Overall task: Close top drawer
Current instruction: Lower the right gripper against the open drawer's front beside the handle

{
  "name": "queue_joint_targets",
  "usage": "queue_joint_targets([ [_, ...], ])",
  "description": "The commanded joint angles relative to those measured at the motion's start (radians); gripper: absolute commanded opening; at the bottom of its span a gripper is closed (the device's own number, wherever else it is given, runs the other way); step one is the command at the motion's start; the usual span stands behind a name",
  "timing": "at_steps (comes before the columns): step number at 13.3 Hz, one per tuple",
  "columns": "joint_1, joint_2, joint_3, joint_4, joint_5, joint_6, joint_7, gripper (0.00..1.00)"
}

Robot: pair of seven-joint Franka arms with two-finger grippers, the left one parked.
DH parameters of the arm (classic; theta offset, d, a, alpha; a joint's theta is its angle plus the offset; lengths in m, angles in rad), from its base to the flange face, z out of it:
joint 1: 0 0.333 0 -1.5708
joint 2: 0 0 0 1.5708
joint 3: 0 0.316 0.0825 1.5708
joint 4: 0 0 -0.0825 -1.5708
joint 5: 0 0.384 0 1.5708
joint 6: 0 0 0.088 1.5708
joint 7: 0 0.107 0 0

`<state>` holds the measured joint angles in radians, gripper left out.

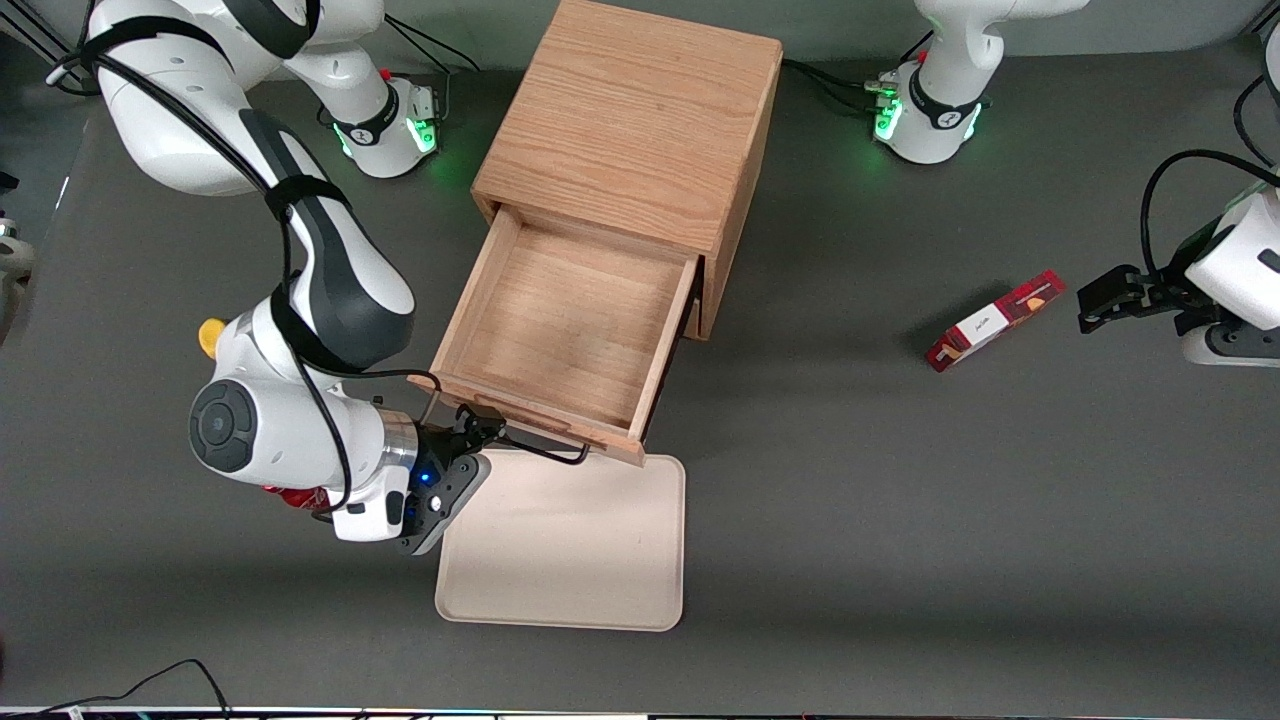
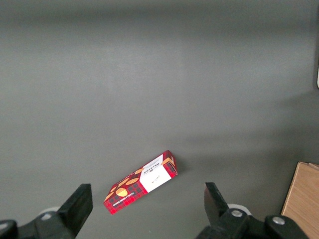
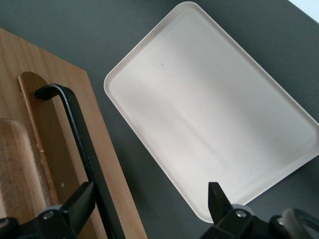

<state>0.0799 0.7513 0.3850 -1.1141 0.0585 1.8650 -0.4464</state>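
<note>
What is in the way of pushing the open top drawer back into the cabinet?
Nothing visible. The light oak top drawer is empty, and its path into the oak cabinet shows no obstacle. The open claw is already at the black wire handle.

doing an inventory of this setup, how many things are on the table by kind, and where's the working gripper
Wooden cabinet with its top drawer pulled out: 1
Beige tray: 1
Red snack box: 1
Small yellow object, partly hidden by the arm: 1
Red item under the arm, mostly hidden: 1
Total: 5

The gripper sits open at the drawer's black handle.
</note>
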Motion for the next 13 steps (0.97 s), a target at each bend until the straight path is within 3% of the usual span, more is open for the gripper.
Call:
queue_joint_targets([
  [1, 0.027, 0.023, -0.005, 0.026, -0.016, -0.006, -0.011, 1.00],
  [13, 0.032, 0.019, -0.009, -0.027, -0.055, -0.003, -0.012, 1.00],
])
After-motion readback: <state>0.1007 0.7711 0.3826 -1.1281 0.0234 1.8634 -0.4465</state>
